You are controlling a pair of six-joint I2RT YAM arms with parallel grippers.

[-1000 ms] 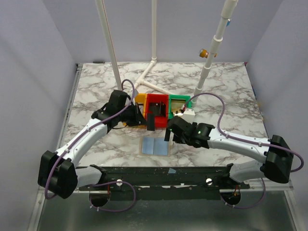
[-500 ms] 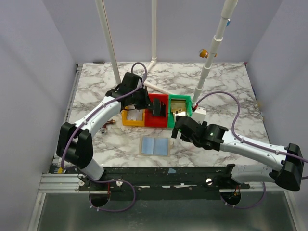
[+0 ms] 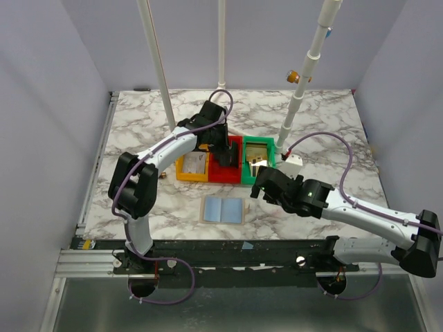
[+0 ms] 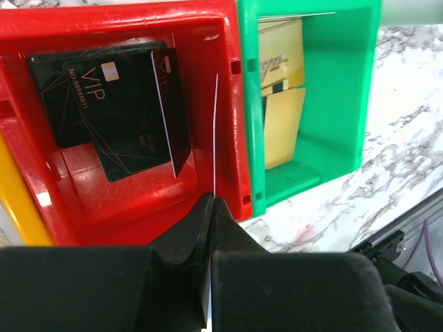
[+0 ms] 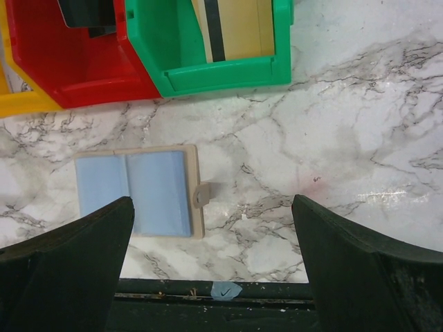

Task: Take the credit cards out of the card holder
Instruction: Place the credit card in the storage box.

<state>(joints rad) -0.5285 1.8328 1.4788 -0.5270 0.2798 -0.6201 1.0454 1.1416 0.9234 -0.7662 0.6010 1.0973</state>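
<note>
White-and-grey marbled tabletop (image 3: 332,124). Mid-table row, left to right, touching: yellow plastic tray (image 3: 181,168), red plastic tray (image 5: 90,86), green plastic tray (image 5: 221,76). Nearer, apart: open flat card holder (image 3: 223,209), pale blue inside, tan-edged.

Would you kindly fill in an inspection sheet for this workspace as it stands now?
Surface: marble table, white with grey veins.
Job's things: card holder lies open on the table, blue inside up; black cards in the red tray; gold cards in the green tray; one thin card, edge-on, above the red tray.
Clutter: yellow tray; tiny item left of it, too small to identify.
Grippers: left gripper, jaws shut on the thin card; right gripper, jaws open, empty, above the table beside the card holder.
Cables: purple cables loop along both arms.
Surroundings: white poles, plain walls.
</note>
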